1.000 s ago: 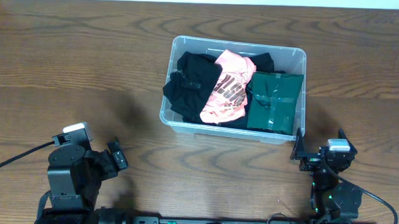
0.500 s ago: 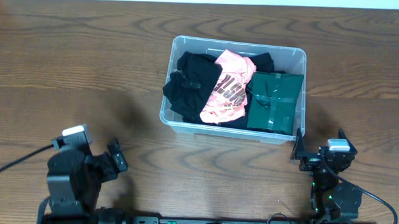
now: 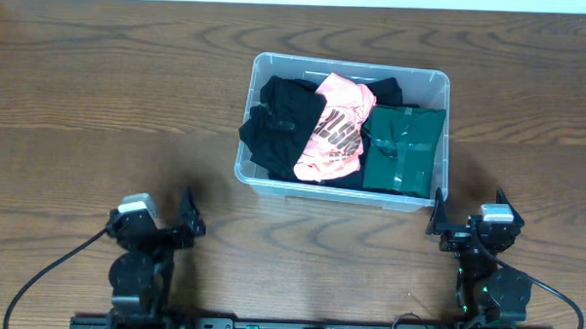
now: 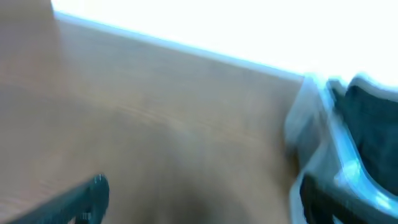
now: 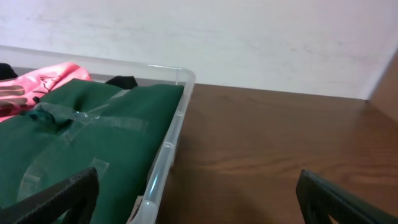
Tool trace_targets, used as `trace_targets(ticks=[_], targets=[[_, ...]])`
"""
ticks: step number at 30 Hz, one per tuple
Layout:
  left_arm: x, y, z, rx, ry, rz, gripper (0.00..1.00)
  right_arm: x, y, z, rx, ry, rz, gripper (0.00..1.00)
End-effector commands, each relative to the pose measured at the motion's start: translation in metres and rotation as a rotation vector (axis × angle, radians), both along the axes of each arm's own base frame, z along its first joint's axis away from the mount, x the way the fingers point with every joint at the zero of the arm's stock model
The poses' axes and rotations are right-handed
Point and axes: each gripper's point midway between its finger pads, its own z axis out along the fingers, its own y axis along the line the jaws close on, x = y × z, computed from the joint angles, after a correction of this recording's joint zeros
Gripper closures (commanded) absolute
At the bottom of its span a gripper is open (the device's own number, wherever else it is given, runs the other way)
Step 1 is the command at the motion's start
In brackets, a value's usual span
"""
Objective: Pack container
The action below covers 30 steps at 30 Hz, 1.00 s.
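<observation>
Three items lying inside container (image 3: pixel 321 193) at mid-bench (image 3: pixel 100 99): black garment (image 3: pixel 285 120), pink garment (image 3: pixel 335 132), green bundle (image 3: pixel 403 149); nothing loose outside, so packing probably done. Left claw (image 3: pixel 188 219) and right claw (image 3: pixel 438 223) near front edge, clear of tub, fingers apart, empty

At upper centre of the table (image 3: pixel 100 99), the container (image 3: pixel 312 192) holds a crumpled garment (image 3: pixel 280 120) at left, a lettered shirt (image 3: pixel 335 132) midway and a taped bundle (image 3: pixel 403 149) at right.
</observation>
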Motion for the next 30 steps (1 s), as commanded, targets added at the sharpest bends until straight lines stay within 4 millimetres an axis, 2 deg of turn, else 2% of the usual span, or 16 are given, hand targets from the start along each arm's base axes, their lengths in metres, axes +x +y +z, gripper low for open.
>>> trace_targets(ticks=[1,5,30], targets=[[0.010,-0.002,-0.004,0.005,-0.083,-0.009,0.02,0.000,0.002,-0.001,-0.011,0.000,0.013,0.01],[0.009,-0.005,-0.019,0.002,-0.033,-0.026,0.02,0.000,0.002,-0.001,-0.011,0.000,0.013,0.01],[0.009,-0.005,-0.020,0.003,-0.030,-0.026,0.02,0.000,0.003,-0.001,-0.011,0.000,0.013,0.01]])
